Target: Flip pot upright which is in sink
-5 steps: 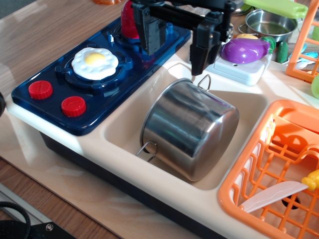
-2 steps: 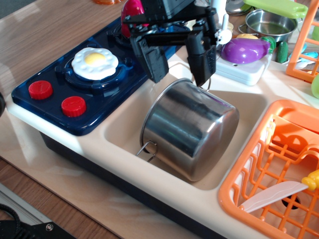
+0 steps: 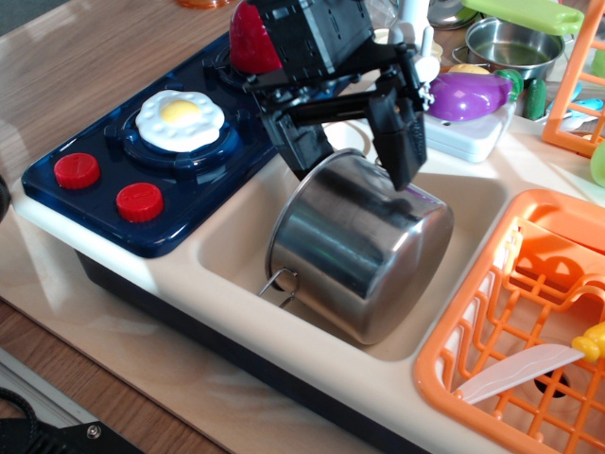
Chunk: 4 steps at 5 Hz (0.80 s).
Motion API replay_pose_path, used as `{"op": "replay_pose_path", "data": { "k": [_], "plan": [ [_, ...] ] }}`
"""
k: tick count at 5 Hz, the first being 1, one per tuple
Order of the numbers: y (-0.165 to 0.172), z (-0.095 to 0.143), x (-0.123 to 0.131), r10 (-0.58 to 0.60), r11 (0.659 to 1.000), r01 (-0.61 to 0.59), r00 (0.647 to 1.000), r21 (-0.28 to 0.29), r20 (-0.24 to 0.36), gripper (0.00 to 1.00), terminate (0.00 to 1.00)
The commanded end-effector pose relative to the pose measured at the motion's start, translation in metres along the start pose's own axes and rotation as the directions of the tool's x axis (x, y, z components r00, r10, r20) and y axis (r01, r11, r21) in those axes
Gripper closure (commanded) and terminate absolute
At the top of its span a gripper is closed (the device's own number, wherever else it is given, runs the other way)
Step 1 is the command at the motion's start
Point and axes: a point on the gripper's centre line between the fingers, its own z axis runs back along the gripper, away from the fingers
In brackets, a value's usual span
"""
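The large shiny steel pot [image 3: 364,251] lies tilted on its side in the cream-white sink [image 3: 232,248]. Its open rim faces the back left, and one wire loop handle [image 3: 280,282] shows at the front. My black gripper [image 3: 356,159] is open and hangs right over the pot's upper back edge. Its left finger [image 3: 301,149] sits by the pot's upper left side and its right finger [image 3: 405,147] is by the upper outside of the pot's side wall. Nothing is held between the fingers. The pot's back handle is hidden behind the gripper.
A blue stove top [image 3: 142,161] with a fried egg [image 3: 180,118] and red knobs lies left of the sink. An orange dish rack [image 3: 529,322] stands to the right. A purple eggplant [image 3: 465,95] and a smaller steel pot [image 3: 510,43] sit behind the sink.
The gripper has come almost straight down over the back of the sink and now straddles the pot's upper back edge. The pot has not moved.
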Motion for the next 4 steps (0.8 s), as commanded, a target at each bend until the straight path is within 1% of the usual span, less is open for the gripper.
{"op": "replay_pose_path", "data": {
  "k": [1, 2, 3, 4],
  "plan": [
    [-0.016, -0.006, 0.0, 0.051, 0.996, -0.049, 0.998, -0.071, 0.026, 0.0, 0.0],
    [-0.025, -0.017, -0.007, 0.11, 0.99, -0.104, 0.992, -0.093, 0.058, 0.0, 0.0],
    [-0.029, -0.021, -0.008, 0.112, 0.992, -0.108, 0.991, -0.058, 0.078, 1.0, 0.0],
    [-0.033, -0.021, -0.007, 0.049, 0.997, -0.056, 0.991, 0.054, 0.121, 1.0, 0.0]
  ]
}}
